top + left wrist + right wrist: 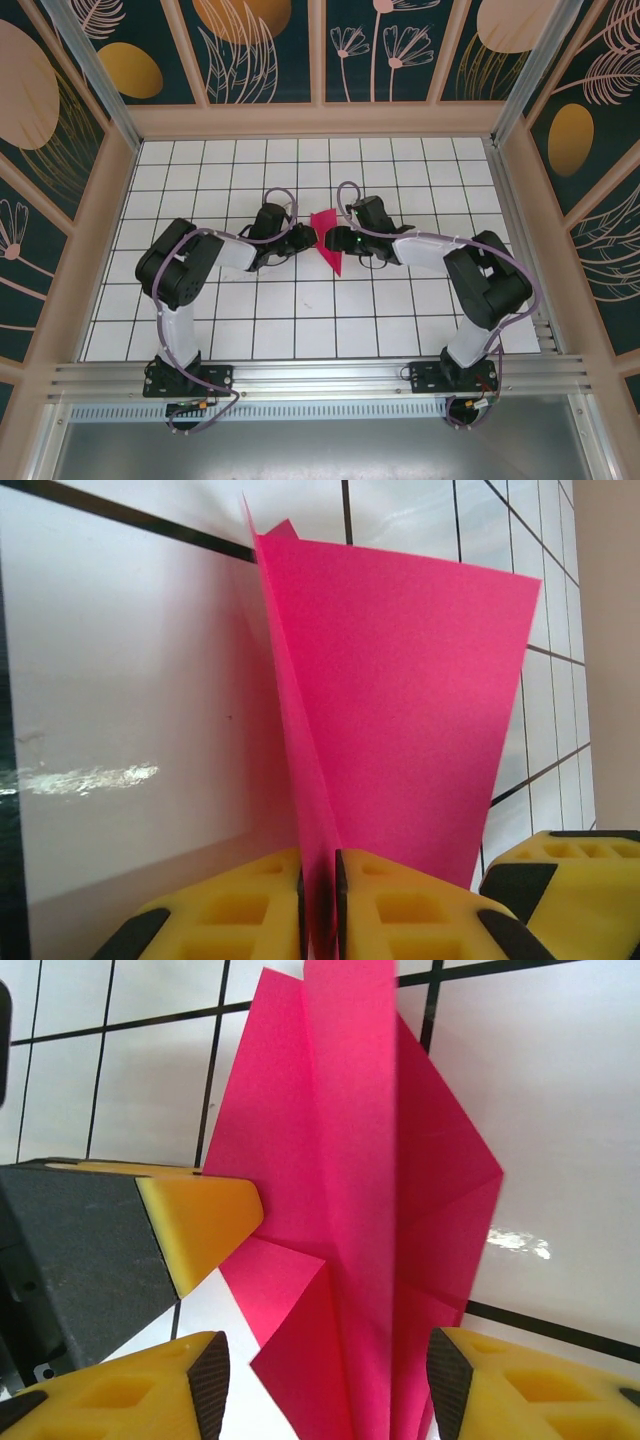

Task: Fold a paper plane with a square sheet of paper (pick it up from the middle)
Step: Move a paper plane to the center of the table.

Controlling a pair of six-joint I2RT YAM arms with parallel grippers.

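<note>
Going across the top view: at the far left is a teal wall panel with peach leaf and blob prints, framed in pale wood. The same sort of panels run along the back wall and down the right side. The counter is white with a black grid and a bit glossy, there's a glare streak on it in the left wrist view. A metal rail runs across the lower part of the frame, where both arm bases are bolted.

The left arm reaches in toward the centre. The left hand is pinched tight on the pink paper. In its wrist view the yellow fingers sit nearly together at the bottom, with the paper's lower edge clamped between them.

The pink paper is pretty much dead centre of the counter, partly folded, standing up on edge between the two hands rather than lying flat.

Just right of it, the right hand is about half wide, with one yellow finger on each side of the paper's ridge. I can't tell if the pads actually touch it. The right arm bends back toward the lower right.
</note>
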